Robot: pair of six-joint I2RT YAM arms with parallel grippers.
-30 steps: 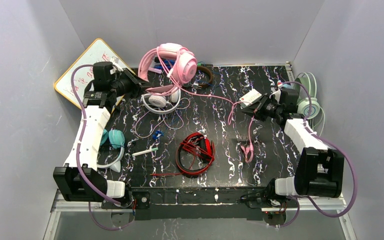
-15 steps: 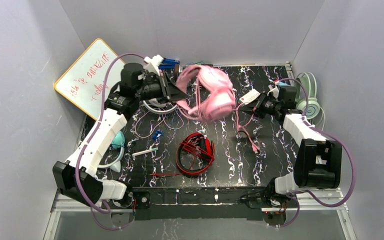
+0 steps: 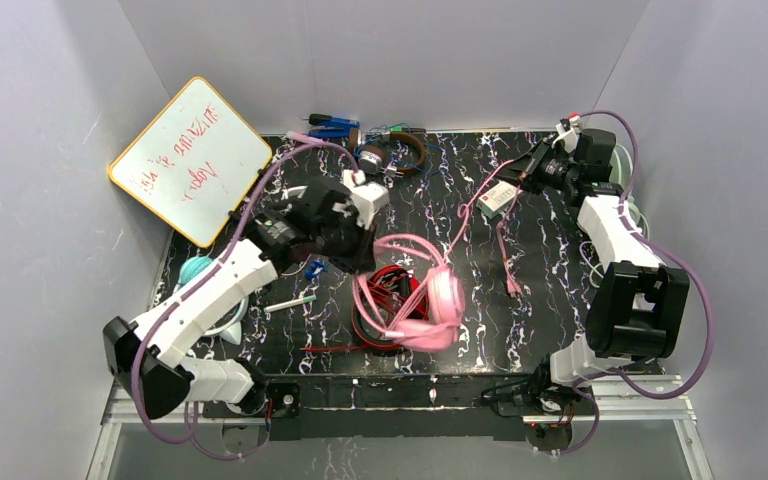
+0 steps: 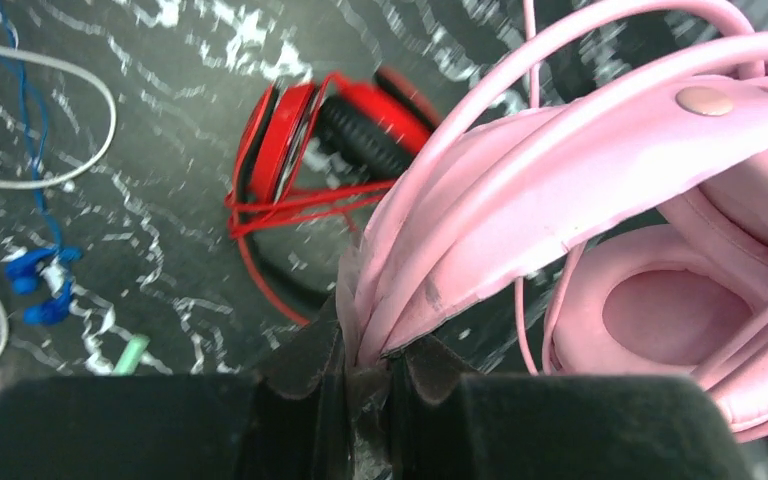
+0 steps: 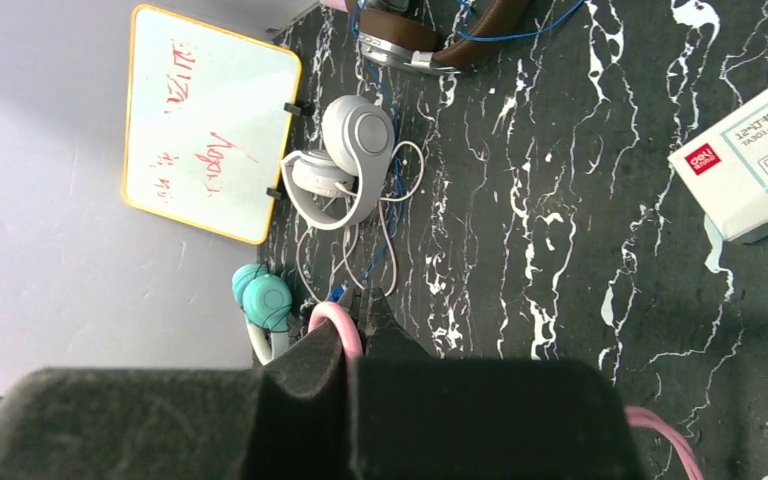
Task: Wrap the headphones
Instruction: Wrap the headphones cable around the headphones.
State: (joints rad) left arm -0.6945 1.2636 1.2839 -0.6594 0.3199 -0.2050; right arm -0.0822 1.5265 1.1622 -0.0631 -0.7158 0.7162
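Observation:
My left gripper is shut on the headband of the pink headphones. They hang over the table's front centre, just above the red headphones. The pink cord runs up to my right gripper, which is shut on it at the back right. The cord's loose end trails on the table. White headphones, teal headphones and brown headphones lie apart.
A whiteboard leans at the back left. A small white box with a red label lies by the right gripper. Blue earbuds and a pen lie front left.
My left arm has swung the pink headphones from the back left down to the front centre, over the red ones. My right gripper has drawn the cord toward the back right.

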